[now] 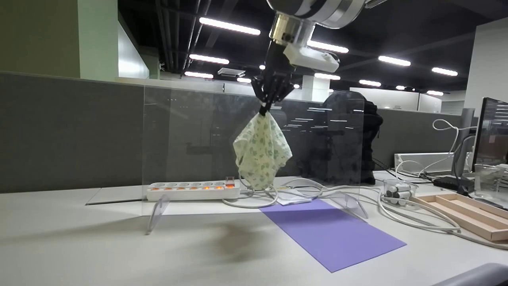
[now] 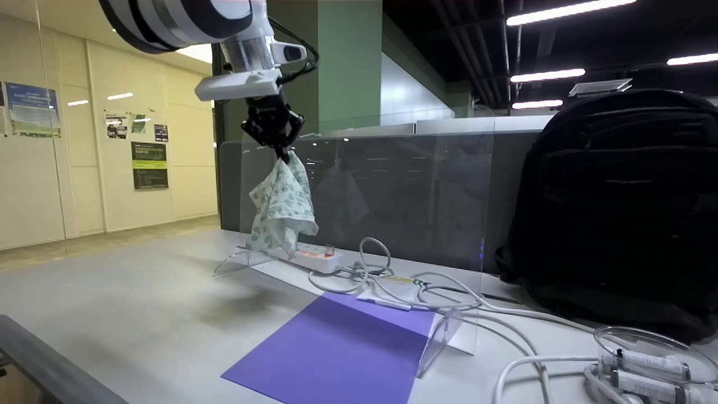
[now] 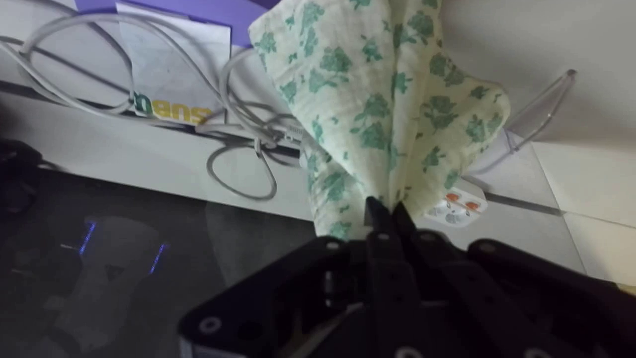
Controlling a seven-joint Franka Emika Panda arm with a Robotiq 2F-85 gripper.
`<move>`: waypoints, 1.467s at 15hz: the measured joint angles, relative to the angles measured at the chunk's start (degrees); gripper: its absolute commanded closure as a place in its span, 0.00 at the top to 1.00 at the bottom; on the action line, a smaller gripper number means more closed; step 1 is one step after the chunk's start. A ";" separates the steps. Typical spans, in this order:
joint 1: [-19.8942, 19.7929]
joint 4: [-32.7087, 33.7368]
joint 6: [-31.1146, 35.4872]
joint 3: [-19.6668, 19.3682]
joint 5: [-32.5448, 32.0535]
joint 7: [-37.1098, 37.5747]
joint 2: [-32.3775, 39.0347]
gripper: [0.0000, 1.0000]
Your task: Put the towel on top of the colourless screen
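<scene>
The towel [image 1: 262,153], cream with green flowers, hangs in loose folds from my gripper [image 1: 264,109]. My gripper [image 3: 388,205] is shut on a pinched upper part of it, as the wrist view shows. In an exterior view the towel [image 2: 283,205] hangs clear of the table, on the near side of the colourless screen [image 2: 392,179], which mirrors it faintly. This clear panel stands upright on two clear feet in both exterior views. The fingertips appear slightly below the screen's upper edge in an exterior view. Whether the towel touches the panel I cannot tell.
A purple mat [image 1: 337,234] lies partly under the screen. Behind the panel are a white power strip [image 1: 190,191], looped cables [image 2: 364,269] and a black backpack [image 2: 617,213]. A grey partition [image 1: 71,135] backs the table. A wooden tray [image 1: 464,214] sits at one side.
</scene>
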 measured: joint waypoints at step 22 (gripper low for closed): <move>3.48 13.88 0.31 -5.52 -0.22 1.97 -8.10 0.01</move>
